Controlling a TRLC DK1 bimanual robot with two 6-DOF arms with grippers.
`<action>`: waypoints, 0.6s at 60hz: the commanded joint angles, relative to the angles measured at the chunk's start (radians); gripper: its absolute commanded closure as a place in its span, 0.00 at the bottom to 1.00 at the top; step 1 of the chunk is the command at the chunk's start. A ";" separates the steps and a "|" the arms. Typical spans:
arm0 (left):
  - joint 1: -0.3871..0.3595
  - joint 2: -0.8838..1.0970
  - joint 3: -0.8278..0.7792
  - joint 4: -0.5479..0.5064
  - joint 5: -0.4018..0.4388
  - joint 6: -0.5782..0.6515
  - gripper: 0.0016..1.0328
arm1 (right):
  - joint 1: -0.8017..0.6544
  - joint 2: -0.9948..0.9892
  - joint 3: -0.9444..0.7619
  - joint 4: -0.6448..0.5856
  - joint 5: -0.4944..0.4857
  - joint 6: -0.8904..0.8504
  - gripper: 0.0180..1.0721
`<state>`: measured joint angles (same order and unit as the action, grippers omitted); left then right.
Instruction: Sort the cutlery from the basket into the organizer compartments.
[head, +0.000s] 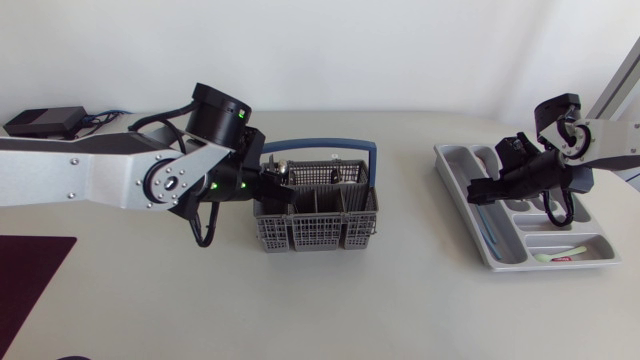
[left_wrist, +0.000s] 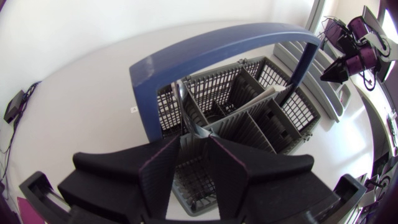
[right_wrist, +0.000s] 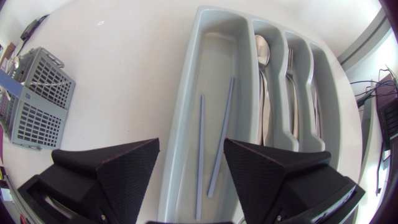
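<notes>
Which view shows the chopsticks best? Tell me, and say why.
The right wrist view: both chopsticks lie in full in the organizer's long compartment, just ahead of the open right gripper. The head view shows only faint streaks beside that gripper; the left wrist view shows none.

**No words to read here**

No letters, numbers or signs can be read on anything in these views. A tiny pale mark (left_wrist: 134, 109) sits on the worktop (left_wrist: 74, 93) near the basket (left_wrist: 249, 106). It may be a little sticker, but it is too small to tell if anything is printed on it.
</notes>
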<state>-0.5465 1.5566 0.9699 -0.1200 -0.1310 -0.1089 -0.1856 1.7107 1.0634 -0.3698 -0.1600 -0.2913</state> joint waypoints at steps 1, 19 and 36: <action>-0.006 0.031 0.027 0.022 -0.018 -0.041 0.67 | -0.008 -0.034 -0.037 0.008 -0.006 0.012 0.28; -0.012 0.063 0.032 0.091 -0.058 -0.081 0.67 | -0.008 -0.068 -0.069 0.025 -0.021 0.007 0.28; -0.049 0.109 0.024 0.172 -0.151 -0.081 0.68 | -0.009 -0.082 -0.106 0.051 -0.029 -0.003 0.28</action>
<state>-0.5827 1.6379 0.9730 0.0292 -0.2611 -0.1642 -0.1856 1.6543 0.9890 -0.3321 -0.1833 -0.2920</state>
